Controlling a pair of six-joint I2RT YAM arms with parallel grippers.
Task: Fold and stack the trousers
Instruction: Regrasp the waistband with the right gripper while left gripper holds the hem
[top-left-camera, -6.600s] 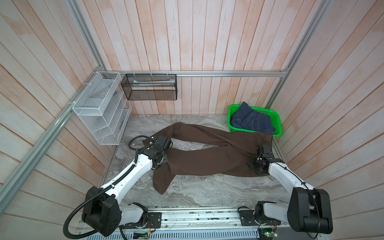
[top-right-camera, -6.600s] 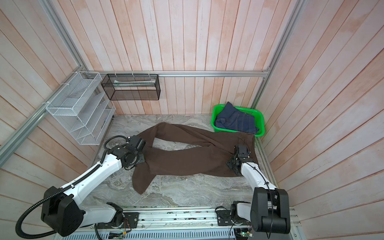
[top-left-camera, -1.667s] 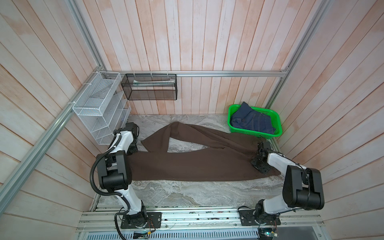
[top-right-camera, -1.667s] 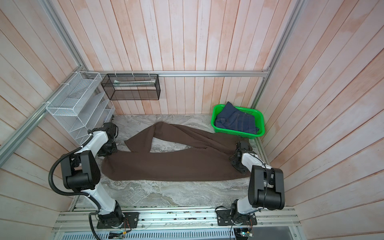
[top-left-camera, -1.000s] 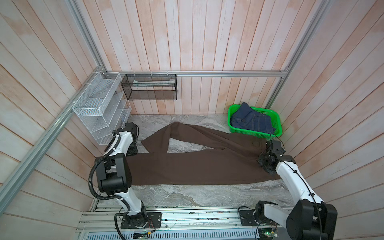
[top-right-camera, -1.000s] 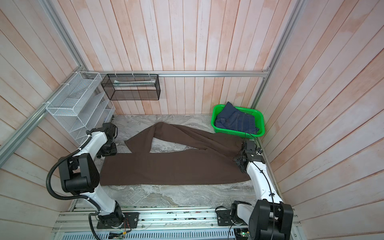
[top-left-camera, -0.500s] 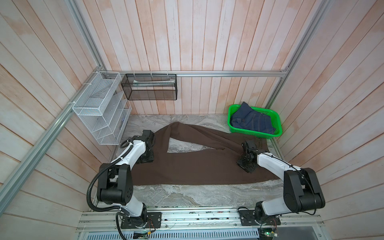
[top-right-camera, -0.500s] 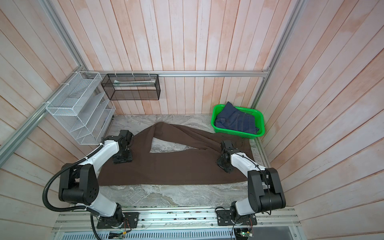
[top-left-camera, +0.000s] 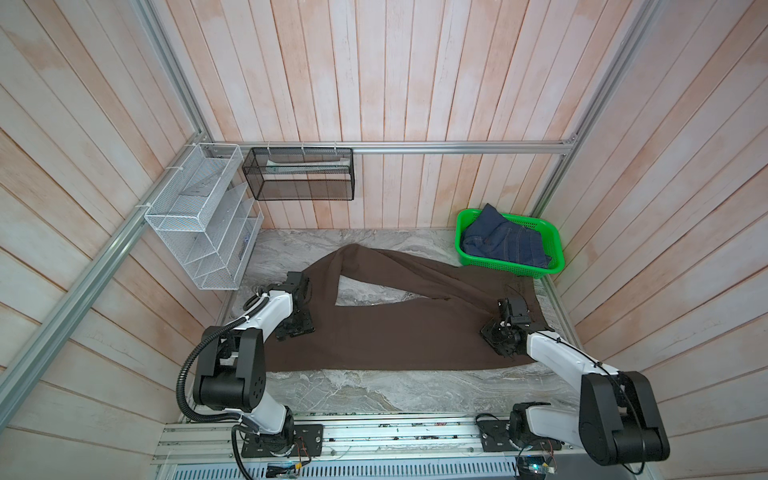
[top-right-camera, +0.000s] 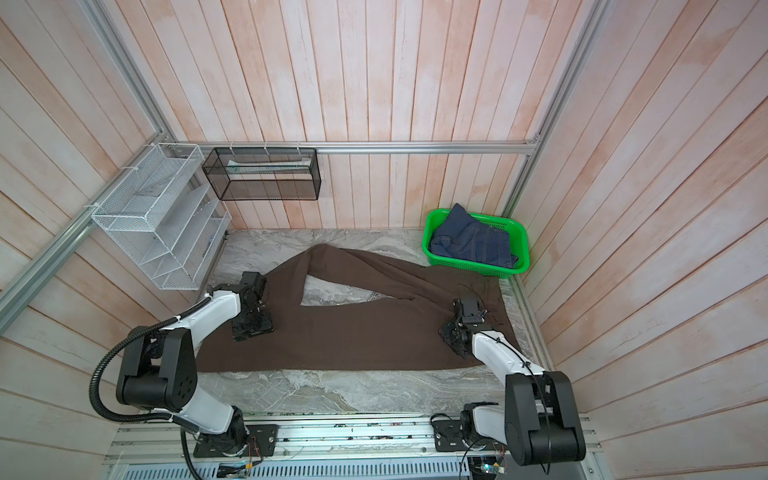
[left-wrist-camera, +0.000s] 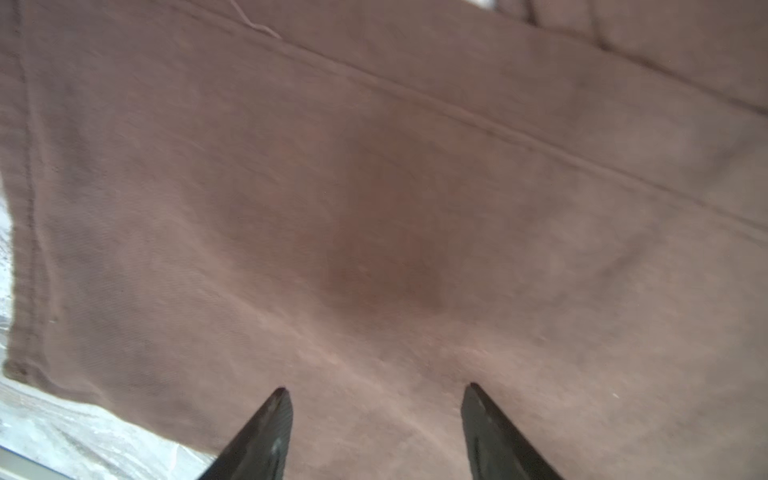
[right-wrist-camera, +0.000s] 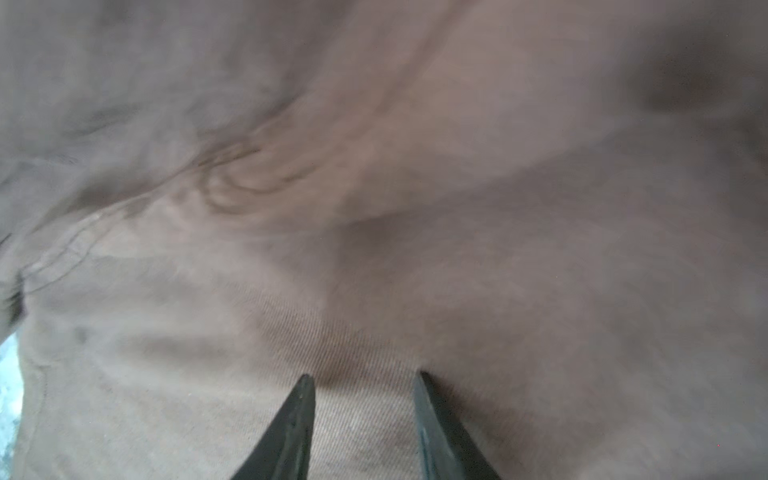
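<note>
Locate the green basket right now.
In both top views the green basket sits in the far right corner of the table, holding jeans, just behind the trousers.

I see pale, pink-washed plank walls (top-left-camera: 395, 75) on three sides, evenly lit, with only soft shadows. An aluminium rail (top-left-camera: 457, 147) runs along the back wall. Beyond the left jaws and outward from them hangs a white wire rack (top-left-camera: 199, 220). Straight beyond them, on the back wall, is a black mesh basket (top-left-camera: 299, 178). A green basket (top-left-camera: 498, 266) sits beyond the right jaws. Grey marbled tabletop (top-left-camera: 374, 390) shows on my side of both jaws.
</note>
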